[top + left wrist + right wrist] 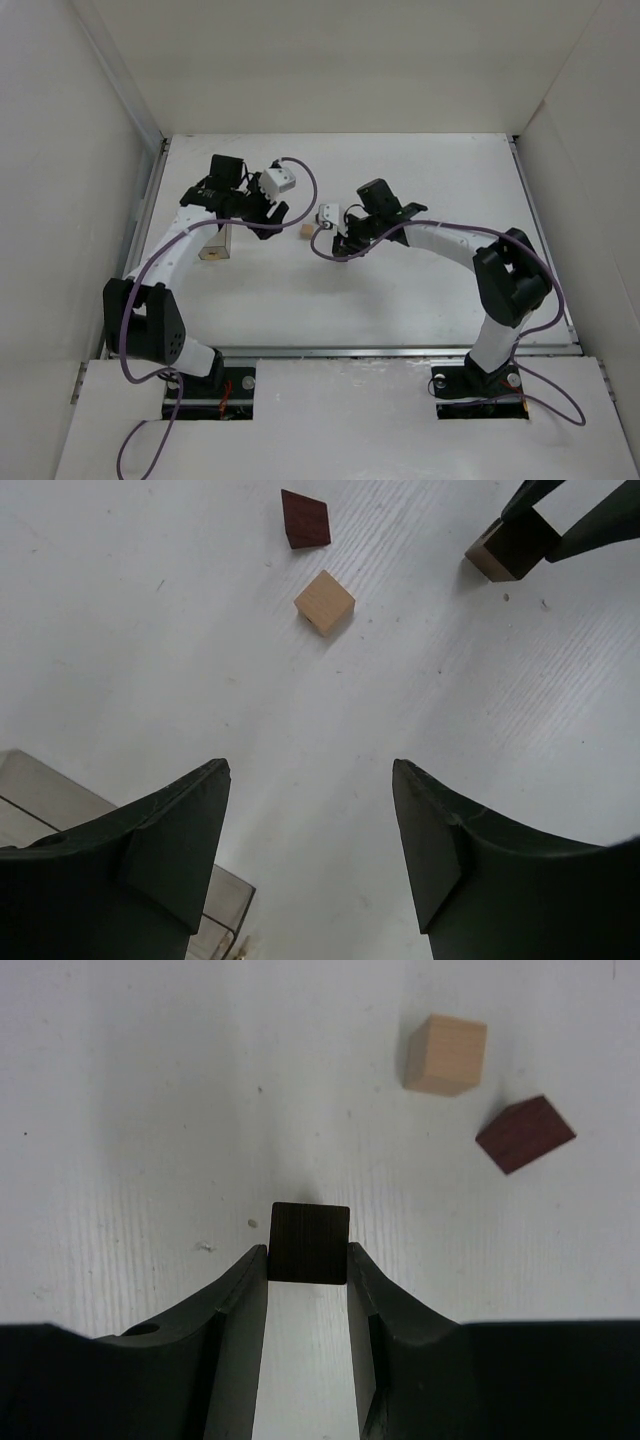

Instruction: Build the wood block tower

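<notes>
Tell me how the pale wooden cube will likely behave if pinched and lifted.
The pale cube looks like solid wood, so it is probably rigid and light. Its flat faces suggest it would slide, not roll. Smooth sides might slip in a loose pinch.

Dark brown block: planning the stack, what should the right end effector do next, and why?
Probably lift the dark brown block toward the tan cube: the right end effector grips it, and the cube sits free with nothing on top.

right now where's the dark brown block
The dark brown block is pinched in the right gripper mid-table, tan cube and maroon piece beyond it, right wrist view.
</notes>
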Robot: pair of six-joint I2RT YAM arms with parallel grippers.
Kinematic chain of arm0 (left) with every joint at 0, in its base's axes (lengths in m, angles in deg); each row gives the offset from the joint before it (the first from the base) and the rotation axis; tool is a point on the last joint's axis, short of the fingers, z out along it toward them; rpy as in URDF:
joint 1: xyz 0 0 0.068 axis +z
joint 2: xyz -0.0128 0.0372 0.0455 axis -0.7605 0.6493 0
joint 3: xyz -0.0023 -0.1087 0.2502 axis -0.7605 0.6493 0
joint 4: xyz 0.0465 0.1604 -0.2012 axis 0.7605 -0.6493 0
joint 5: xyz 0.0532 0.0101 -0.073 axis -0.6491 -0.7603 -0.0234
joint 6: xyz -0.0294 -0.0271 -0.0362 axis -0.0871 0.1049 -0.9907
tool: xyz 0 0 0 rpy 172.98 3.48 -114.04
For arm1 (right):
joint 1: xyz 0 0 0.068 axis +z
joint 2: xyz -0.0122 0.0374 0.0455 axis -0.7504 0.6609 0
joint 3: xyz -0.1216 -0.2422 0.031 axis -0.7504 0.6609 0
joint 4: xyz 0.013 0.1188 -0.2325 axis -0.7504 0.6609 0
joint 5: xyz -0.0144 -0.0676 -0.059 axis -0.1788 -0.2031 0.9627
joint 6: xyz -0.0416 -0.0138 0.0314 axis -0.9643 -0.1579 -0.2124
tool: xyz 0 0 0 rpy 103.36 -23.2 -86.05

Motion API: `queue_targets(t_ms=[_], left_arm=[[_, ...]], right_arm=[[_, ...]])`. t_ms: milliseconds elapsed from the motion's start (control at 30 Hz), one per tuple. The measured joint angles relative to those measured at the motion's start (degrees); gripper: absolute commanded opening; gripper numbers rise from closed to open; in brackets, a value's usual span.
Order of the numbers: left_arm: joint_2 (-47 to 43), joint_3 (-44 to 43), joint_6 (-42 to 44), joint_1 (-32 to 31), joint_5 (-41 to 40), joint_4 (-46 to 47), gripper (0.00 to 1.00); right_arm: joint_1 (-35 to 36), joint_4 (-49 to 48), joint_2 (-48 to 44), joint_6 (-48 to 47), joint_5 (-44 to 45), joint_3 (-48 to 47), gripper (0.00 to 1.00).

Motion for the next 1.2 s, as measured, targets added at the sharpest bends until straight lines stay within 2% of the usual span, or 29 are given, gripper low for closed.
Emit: queue_targets(t_ms=[233, 467, 667, 767, 1067, 1200], left_arm=[[2.0, 0.2, 2.1, 0.1, -0.3, 4.3, 0.62], [2.7, 0.2, 3.0, 0.5, -0.3, 6.1, 0.62], [3.3, 0.2, 4.2, 0.5, -0.3, 6.6, 0.62], [3.9, 0.3, 4.9, 0.5, -0.3, 6.7, 0.62], [4.9, 0.3, 5.9, 0.5, 0.3, 6.8, 0.62], [4.9, 0.3, 6.1, 0.5, 0.5, 6.8, 0.62]], right_arm=[[1.1, -3.0, 0.3, -3.5, -1.6, 0.0, 0.0], [1.2, -9.0, 0.5, -2.4, -3.0, 2.5, 0.0], [1.2, -11.8, 1.1, -0.3, -3.8, 3.5, 0.16], [1.2, -12.5, 1.2, 0.3, -4.3, 3.5, 0.2], [1.2, -12.9, 2.2, 0.7, -5.1, 3.5, 0.23], [1.2, -12.9, 2.2, 1.1, -5.3, 3.6, 0.29]])
